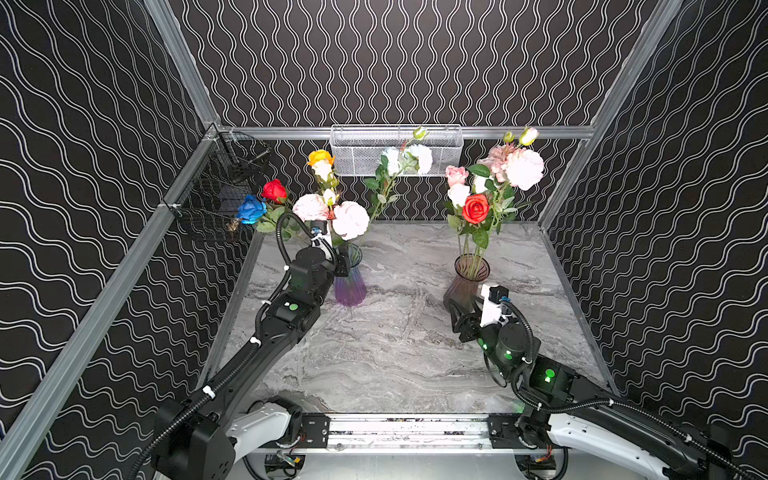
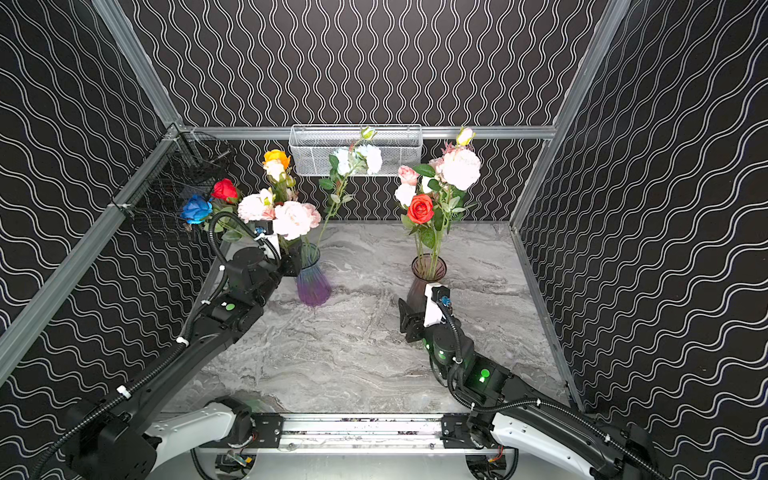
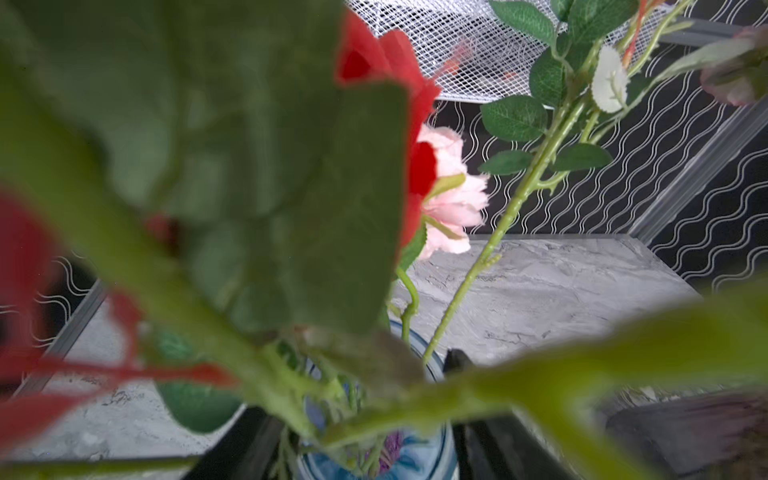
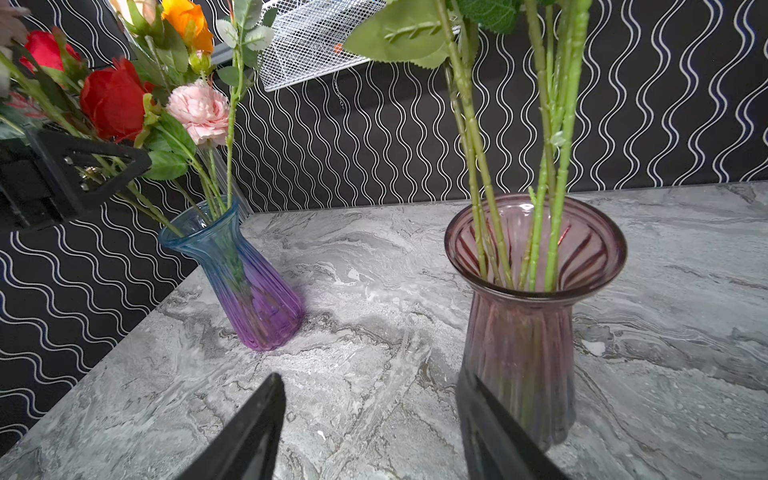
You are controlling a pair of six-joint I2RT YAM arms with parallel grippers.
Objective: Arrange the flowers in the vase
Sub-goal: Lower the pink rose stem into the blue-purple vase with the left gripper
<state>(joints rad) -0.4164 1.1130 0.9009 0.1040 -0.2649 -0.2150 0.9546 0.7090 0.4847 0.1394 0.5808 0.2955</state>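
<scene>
The left pincer [image 1: 341, 266] stands with its jaws spread just above the mouth of the blue vase [image 1: 350, 286]. Stems pass between and around the jaws, and none looks pinched. The flowers [image 1: 351, 220] all stand in this vase or in the pink vase [image 4: 519, 332]; none lies on the table [image 1: 395, 353].

The danger, I think, is in drawing back. A leaf or stem close over this pincer (its camera is nearly covered by them) could catch on a finger and pull a flower out or tip the vase.

The right pincer [image 4: 368, 386] is well above the table, jaws apart and empty, with the pink vase just beside one finger. A sideways move could push it.

A black wire basket [image 1: 216, 191] hangs at the left pincer's outer side, and a white basket [image 1: 395, 149] far ahead of both.
</scene>
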